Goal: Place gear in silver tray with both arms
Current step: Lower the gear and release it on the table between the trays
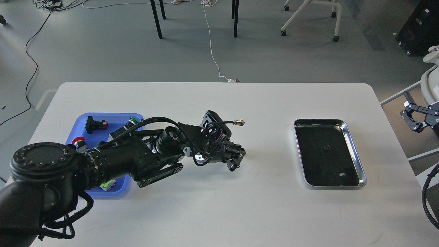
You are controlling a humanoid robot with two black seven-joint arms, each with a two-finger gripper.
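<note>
The silver tray [319, 120] lies on the right part of the white table. A small dark gear [325, 147] rests on its mirror-like bottom, near the middle. My left arm reaches in from the lower left; its gripper [236, 160] hangs low over the table's middle, well left of the tray. It is dark and its fingers cannot be told apart; nothing shows in it. My right gripper [411, 117] is at the right edge of the view, beyond the table edge, open and empty.
A blue plastic tray [81, 118] at the left holds several small parts: a black switch [93, 124], a red button [79, 140], a green-topped part [133, 120]. My left arm covers part of it. A cable connector [239, 122] sticks out above the left wrist.
</note>
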